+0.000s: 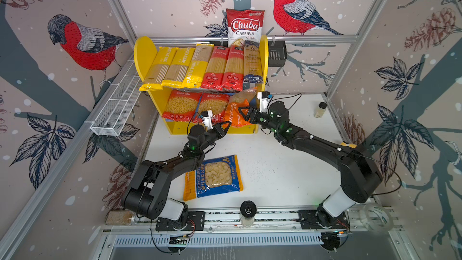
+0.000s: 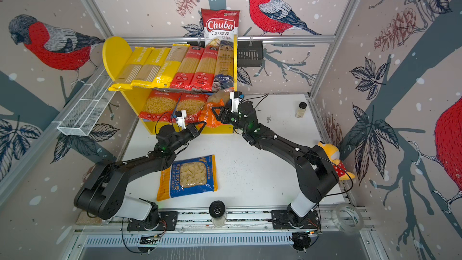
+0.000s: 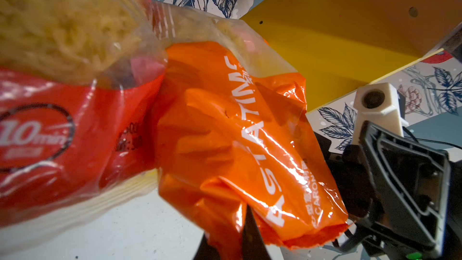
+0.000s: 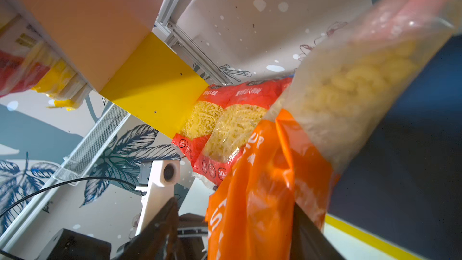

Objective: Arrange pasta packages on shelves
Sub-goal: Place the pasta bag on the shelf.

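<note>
The shelves (image 1: 146, 53) (image 2: 116, 53) stand at the back, with several long spaghetti packs (image 1: 200, 66) across the upper board. Two red bags (image 1: 180, 106) lean on the lower one. An orange pasta bag (image 1: 233, 115) (image 2: 210, 118) (image 3: 237, 133) (image 4: 262, 183) leans at the lower shelf's right end. My left gripper (image 1: 226, 125) (image 2: 202, 124) (image 3: 248, 211) is shut on its lower edge. My right gripper (image 1: 242, 112) (image 2: 216, 112) (image 4: 235, 203) is open, its fingers wide apart on either side of that bag. A blue-yellow bag (image 1: 215, 176) (image 2: 190, 175) lies flat on the table beside the left arm.
A Chuba chips bag (image 1: 245, 26) stands behind the shelves, by a black basket (image 1: 276, 53). A white wire basket (image 1: 117, 106) hangs on the left wall. A spice jar (image 1: 320, 110) stands at the back right, a plush toy (image 2: 332, 156) at the right edge, a tape roll (image 2: 347, 217) at the front right.
</note>
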Controlling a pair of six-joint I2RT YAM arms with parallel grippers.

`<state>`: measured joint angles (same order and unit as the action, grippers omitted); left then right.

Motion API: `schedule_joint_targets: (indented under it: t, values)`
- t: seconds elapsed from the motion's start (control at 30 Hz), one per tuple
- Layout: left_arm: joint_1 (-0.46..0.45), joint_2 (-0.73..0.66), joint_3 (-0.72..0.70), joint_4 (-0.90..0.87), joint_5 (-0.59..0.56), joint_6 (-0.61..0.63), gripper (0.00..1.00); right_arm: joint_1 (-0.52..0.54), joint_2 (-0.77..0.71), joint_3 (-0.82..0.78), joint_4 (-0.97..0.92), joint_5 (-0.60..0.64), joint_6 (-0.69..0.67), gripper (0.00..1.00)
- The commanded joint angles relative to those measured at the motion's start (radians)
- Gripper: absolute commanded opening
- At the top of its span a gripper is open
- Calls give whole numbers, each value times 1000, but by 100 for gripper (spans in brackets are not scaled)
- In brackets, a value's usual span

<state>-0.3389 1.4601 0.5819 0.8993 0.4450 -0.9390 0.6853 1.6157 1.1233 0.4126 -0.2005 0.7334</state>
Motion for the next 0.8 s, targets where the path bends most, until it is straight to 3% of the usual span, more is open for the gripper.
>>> schedule_joint_targets:
  t: [0.0,0.2,0.43,0.6,0.77]
  values:
    - [-3,-4,8,19,-15,55,6,-9,-25,-12,-86,175,165,72]
    - [-33,-8,-23,72,-25,25,6,-4,-93,-77,-144,199,305,86]
    - [-101,-21,-31,76,-34,33,6,58,-109,-137,-68,181,381,89]
    - [-114,-49,-2,18,-36,85,6,69,-45,-163,37,170,456,86]
    - [-120,-82,92,-147,-50,216,6,68,8,-181,196,202,535,72]
